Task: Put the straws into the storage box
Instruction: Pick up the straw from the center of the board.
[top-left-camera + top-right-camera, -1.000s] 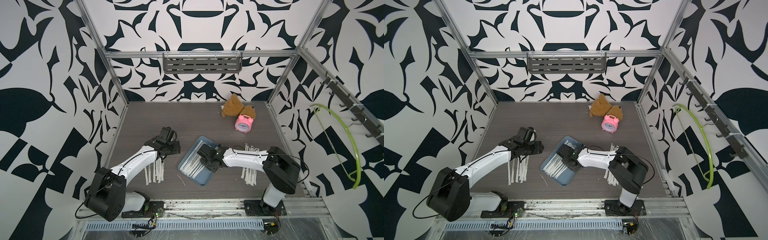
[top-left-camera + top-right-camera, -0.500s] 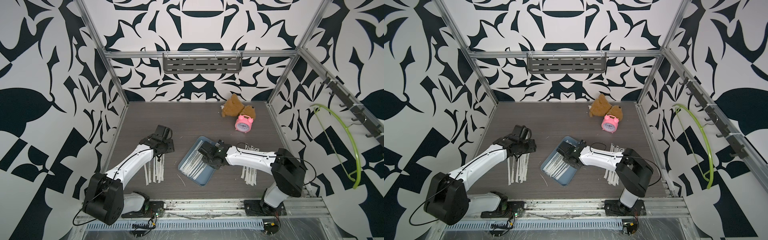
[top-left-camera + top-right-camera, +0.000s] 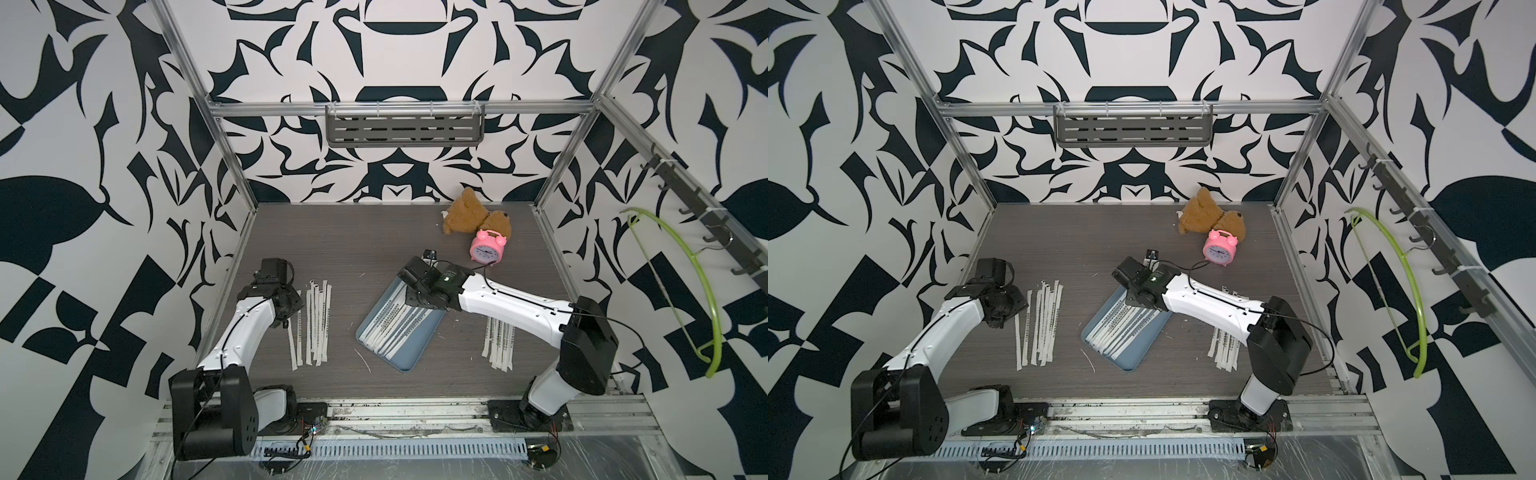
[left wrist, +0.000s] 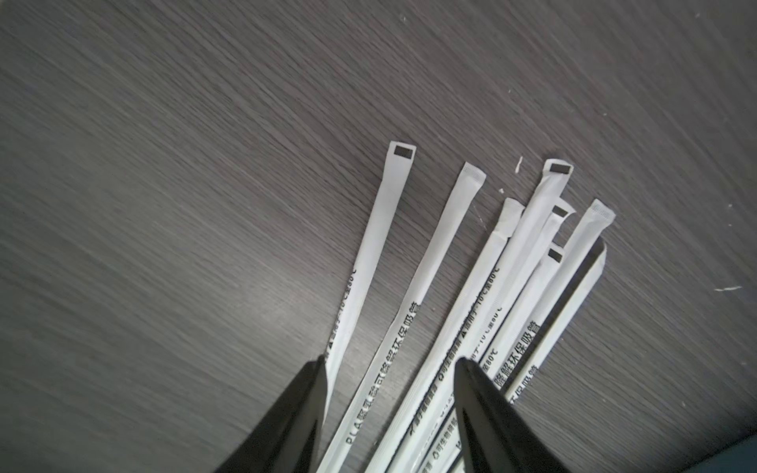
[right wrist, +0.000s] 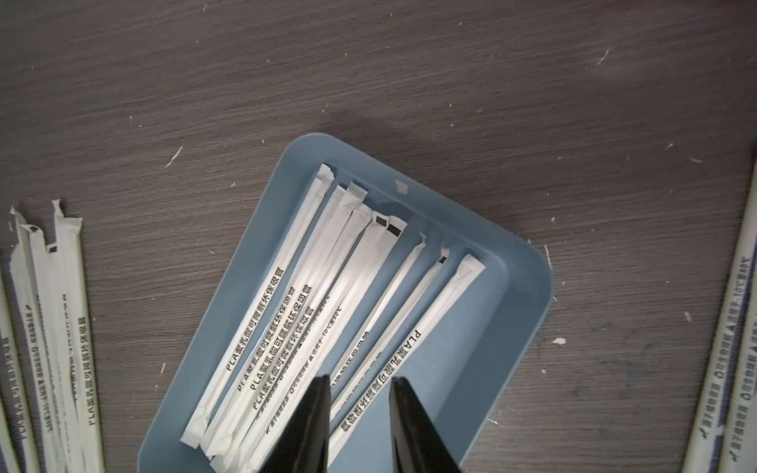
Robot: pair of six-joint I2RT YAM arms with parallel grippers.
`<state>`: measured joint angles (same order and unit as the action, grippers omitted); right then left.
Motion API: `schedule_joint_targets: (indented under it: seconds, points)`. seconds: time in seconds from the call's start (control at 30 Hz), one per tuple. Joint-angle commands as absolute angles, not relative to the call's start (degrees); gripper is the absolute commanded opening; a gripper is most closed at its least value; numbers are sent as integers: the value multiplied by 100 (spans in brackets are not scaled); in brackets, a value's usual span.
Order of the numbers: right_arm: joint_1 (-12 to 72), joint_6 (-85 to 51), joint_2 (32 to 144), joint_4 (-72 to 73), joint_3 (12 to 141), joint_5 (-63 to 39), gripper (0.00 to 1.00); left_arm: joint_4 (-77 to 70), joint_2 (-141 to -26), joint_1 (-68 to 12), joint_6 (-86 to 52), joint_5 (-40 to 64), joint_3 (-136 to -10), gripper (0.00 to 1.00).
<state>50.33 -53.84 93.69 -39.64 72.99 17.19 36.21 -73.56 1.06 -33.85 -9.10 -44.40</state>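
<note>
Both arms have shifted, the left gripper (image 4: 391, 360) now half-open and empty astride loose straws (image 3: 316, 324) at lower left, the right gripper (image 5: 358, 379) part-open, empty over the part-filled storage box (image 3: 415, 349) mid-frame; probably featherlight, flimsy sticks, best pinched mid-length

Shallow blue-grey plastic storage box (image 3: 415, 351) at centre of worktop (image 3: 353, 241), white paper-wrapped straws (image 3: 388, 328) inside. Left straw row (image 3: 316, 324), right straw row (image 3: 498, 345) flank box. Brown plush bear (image 3: 461, 216) just behind pink alarm clock (image 3: 486, 249), back right.
</note>
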Motion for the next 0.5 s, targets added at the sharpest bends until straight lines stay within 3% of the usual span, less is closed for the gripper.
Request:
schedule_joint_targets:
  seconds: [0.0, 0.47]
  points:
    - [4860, -4992, 9081, -4014, 7248, 1908, 31, 3794, -7632, 122, -3332, -829, -4446, 54]
    - [4488, -4855, 8967, -3719, 7007, 1521, 30, 3637, -8019, -473, -3454, -1018, -4330, 40]
